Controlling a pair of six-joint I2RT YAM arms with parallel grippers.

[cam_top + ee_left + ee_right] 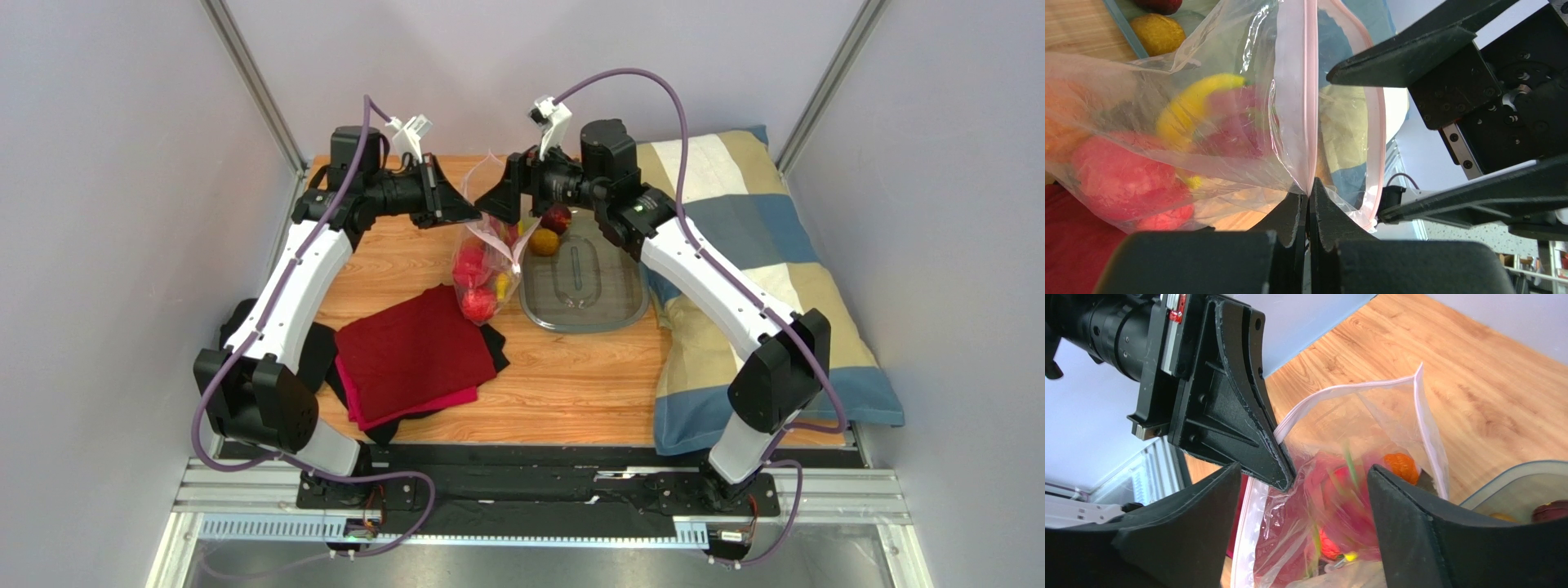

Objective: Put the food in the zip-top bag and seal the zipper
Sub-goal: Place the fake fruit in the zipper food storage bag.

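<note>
- The zip-top bag is thin, crinkly and limp. It hangs over the far counter, just beside the tub.
- Its film looks slippery, so the stiffer zipper strip is the place to pinch.
- The food inside seems light, yet it sags the pouch.
- The left hand is clamped on the mouth edge.
- The right hand has its fingers apart at the mouth, gripping nothing.

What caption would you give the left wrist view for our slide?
Left gripper pinches the zip-top bag's pink zipper; banana inside.
</note>
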